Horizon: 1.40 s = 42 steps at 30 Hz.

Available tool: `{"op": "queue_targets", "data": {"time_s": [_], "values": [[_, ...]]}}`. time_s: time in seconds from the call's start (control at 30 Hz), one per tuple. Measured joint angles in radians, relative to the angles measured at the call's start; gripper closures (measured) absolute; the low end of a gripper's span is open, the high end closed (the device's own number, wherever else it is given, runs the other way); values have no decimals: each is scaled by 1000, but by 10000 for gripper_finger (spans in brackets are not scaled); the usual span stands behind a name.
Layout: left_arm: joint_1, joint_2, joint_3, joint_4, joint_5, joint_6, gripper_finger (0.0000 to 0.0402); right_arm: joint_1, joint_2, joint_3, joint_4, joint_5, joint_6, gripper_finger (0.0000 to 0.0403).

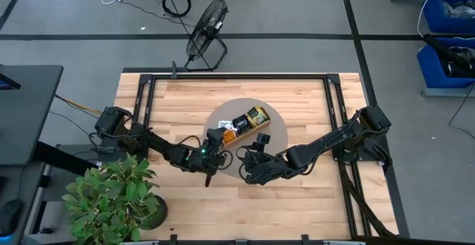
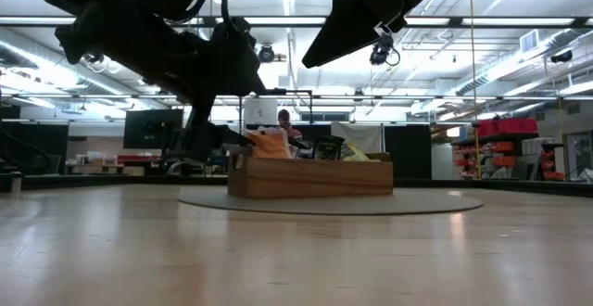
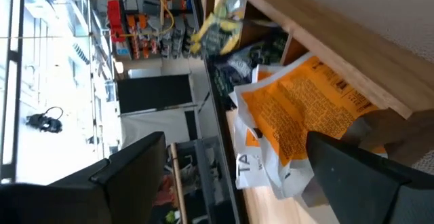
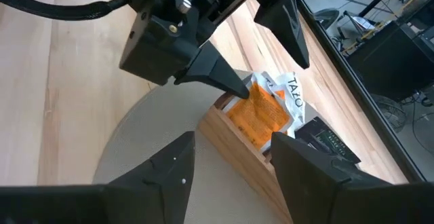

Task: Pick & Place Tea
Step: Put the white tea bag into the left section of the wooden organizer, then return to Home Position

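Observation:
A wooden tray [image 2: 310,178] stands on a round grey mat [image 1: 278,126] at the table's middle. Tea packets stick up out of it: yellow-green [image 1: 257,115], dark [image 1: 241,122], and an orange one [image 4: 261,112] with a white one in the end compartment nearest the left arm. My left gripper [image 4: 271,75] is wide open at that end, one finger [image 4: 217,75] pointing at the orange packet and the other above it. My right gripper [image 4: 230,176] hangs open and empty over the mat on the tray's near side. My left gripper's lower finger has its tip at the edge of the orange packet [image 4: 245,96], where the packet sticks out of the tray's end compartment; I cannot tell whether it touches. The fingers come nearly level from the table's left. The packet leans in its compartment.
A black frame [image 1: 237,76] runs around the tabletop. A potted plant [image 1: 111,197] stands at the near left corner, and a floor fan [image 1: 206,33] beyond the far edge. Bare wood lies near the front edge. A person [image 2: 284,121] shows in the room behind the tray.

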Motion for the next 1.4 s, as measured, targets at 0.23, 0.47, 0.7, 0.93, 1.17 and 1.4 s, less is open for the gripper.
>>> {"op": "queue_targets", "data": {"time_s": [0.23,0.47,0.7,0.93,1.17,1.4], "values": [[0,-6,0,31,27,18,42,0,0,0,-1,0,0,200],[0,-7,0,55,24,27,42,1,0,0,-1,0,0,200],[-4,-40,0,55,2,22,42,5,0,0,-1,2,-10,200],[-18,-155,-4,65,131,-111,42,5,0,0,-9,20,-32,200],[12,-256,-91,64,205,-280,42,5,0,0,-40,36,-34,200],[60,-352,-256,378,392,-343,52,6,0,0,-45,64,-34,212]]}}
